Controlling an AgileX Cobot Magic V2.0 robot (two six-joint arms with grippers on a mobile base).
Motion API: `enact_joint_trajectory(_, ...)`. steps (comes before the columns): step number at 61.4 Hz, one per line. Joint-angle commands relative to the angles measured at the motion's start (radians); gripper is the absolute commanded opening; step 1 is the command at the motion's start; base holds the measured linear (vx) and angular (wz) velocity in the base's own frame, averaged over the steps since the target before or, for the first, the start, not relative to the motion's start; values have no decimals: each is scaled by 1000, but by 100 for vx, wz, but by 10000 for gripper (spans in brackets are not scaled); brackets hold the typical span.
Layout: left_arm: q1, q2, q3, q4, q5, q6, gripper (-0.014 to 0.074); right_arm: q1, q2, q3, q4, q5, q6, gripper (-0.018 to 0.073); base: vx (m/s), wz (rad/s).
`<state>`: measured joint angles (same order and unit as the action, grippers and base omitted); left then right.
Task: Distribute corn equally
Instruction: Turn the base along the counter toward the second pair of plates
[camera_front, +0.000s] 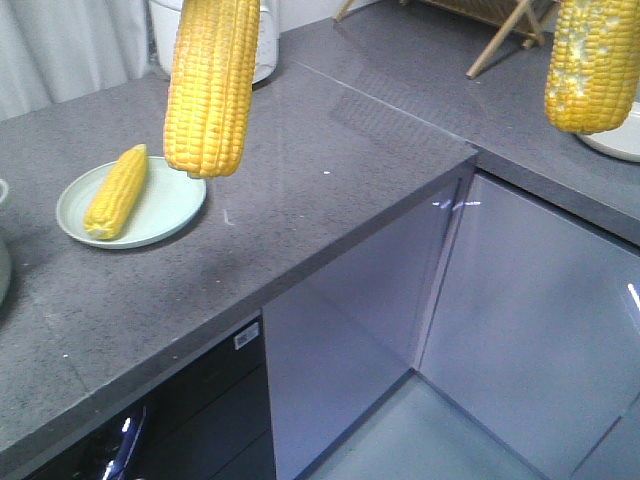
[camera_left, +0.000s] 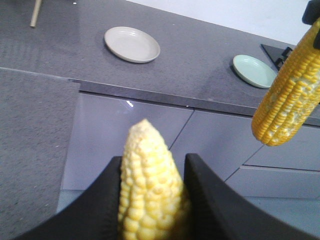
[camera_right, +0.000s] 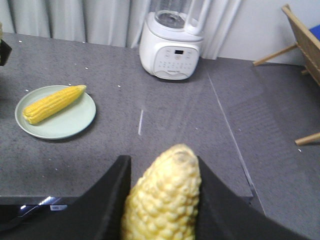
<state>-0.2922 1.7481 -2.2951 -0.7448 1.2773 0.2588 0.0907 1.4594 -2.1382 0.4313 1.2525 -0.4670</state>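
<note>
Two cobs being held aloft, one per gripper.
A plain cob (camera_front: 208, 85) is being gripped by the left gripper (camera_left: 152, 162), hanging near-upright beside the green plate (camera_front: 170, 215) bearing a third cob (camera_front: 117, 192); the white-patched cob (camera_front: 590, 65) is being clamped by the right gripper (camera_right: 162, 160), well away from it. Both grippers are being cropped from the front view; no fourth cob is being shown.

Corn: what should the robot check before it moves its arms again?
1. The left claw clamps the plain cob: ok.
2. The right claw clamps the patchy cob: ok.
3. The green plate has room beside the lying cob: ok.
4. The beige plate is bare: ok.
5. Where the fourth cob lies: cannot tell.
</note>
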Motion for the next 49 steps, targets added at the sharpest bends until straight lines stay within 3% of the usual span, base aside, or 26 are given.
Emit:
enact_joint_trajectory(1,1,-41,-23,-48,-25,-5,-6,-3,-26,-20,18,-68,-3,-4,-3,-28)
enact_joint_trajectory(49,1,-41,-23,-48,-25,-5,-6,-3,-26,-20,18,-67,-3,-4,-2,-28)
